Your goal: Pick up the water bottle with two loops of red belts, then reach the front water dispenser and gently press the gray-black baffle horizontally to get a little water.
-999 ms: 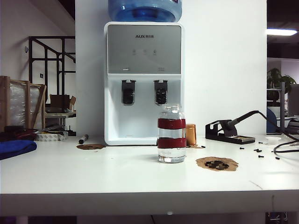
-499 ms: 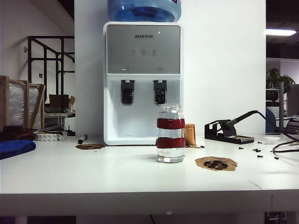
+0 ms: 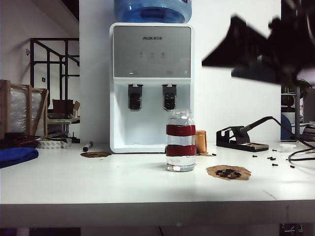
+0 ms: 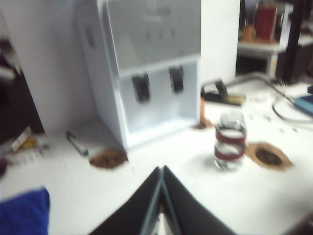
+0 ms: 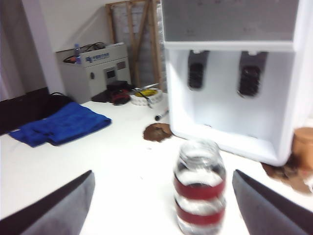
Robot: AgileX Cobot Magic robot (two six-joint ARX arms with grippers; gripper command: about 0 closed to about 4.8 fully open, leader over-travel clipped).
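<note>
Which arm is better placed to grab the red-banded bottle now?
Right. Its gripper has open fingers framing the water bottle; the left gripper is shut, the bottle off to one side.

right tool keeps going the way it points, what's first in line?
Likely the water bottle: in the right wrist view it stands between the open right tool's fingers, nothing in front. The water dispenser stands behind. Depth is unclear.
</note>
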